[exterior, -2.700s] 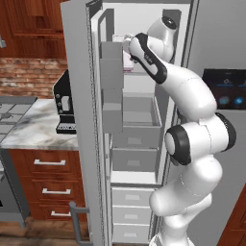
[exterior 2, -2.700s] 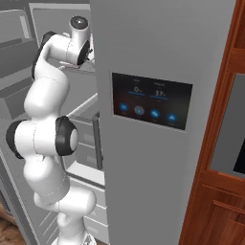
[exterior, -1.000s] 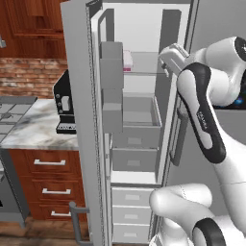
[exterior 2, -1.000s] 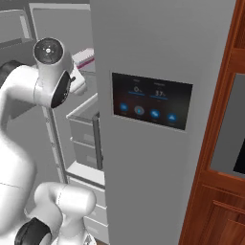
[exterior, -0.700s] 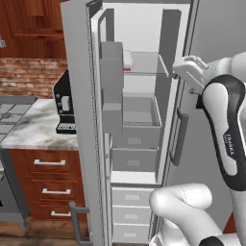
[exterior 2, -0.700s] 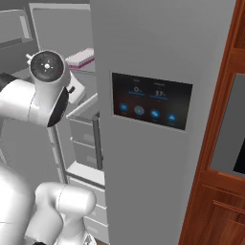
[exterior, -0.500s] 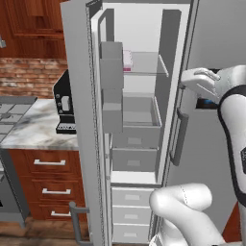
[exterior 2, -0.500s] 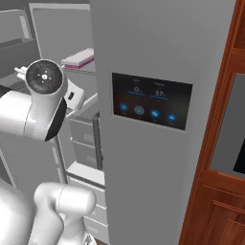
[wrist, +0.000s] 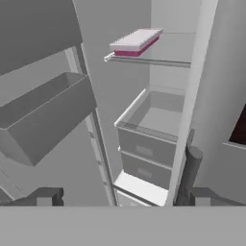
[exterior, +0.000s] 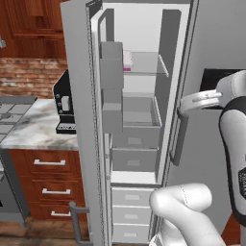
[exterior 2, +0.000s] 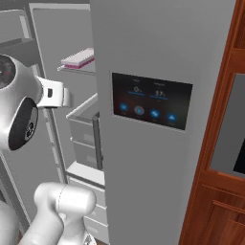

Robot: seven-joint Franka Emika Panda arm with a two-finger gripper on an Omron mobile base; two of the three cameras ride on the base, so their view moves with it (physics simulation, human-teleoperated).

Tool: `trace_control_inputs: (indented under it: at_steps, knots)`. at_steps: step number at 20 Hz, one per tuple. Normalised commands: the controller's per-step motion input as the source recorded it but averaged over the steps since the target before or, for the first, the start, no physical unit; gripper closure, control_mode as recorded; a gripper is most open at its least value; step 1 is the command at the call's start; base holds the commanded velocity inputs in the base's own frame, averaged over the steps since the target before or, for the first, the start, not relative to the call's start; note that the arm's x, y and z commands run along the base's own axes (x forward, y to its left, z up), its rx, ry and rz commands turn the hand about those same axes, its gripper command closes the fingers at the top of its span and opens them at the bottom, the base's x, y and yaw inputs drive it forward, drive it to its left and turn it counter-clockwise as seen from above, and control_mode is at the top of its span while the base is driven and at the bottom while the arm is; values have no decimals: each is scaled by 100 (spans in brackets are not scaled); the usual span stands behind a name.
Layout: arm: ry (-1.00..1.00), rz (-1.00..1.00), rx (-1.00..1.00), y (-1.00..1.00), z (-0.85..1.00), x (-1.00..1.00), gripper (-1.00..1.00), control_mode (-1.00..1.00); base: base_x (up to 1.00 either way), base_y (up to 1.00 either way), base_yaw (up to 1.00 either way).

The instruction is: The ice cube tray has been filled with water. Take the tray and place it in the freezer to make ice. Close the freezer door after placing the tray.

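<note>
On freezer (wrist: 158,115) shelf, ice cube tray (wrist: 136,42) well beyond tool (wrist: 120,197).

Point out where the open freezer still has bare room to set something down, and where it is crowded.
Bare: the glass shelf right of the pale pink ice cube tray, and the open grey drawer below it. Crowded: the tray's left end of the shelf, and the gap by the grey door bins.

Kitchen: refrigerator (exterior 2: 143,43), marble counter (exterior: 29,132), wood cabinets (exterior: 43,178).
</note>
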Motion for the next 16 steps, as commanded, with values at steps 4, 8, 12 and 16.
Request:
trace_control_inputs:
  at_steps: [4,8,12,16]
  knots:
    - [-8,0,-18,1,-2,-18,-100,-100,0,0,0]
    - [-1,0,2,0,-50,0,-100,-100,0,0,0]
    - [-2,-4,6,21,-58,0,-100,-100,0,0,0]
    - [0,-11,3,3,-21,0,-100,-100,0,0,0]
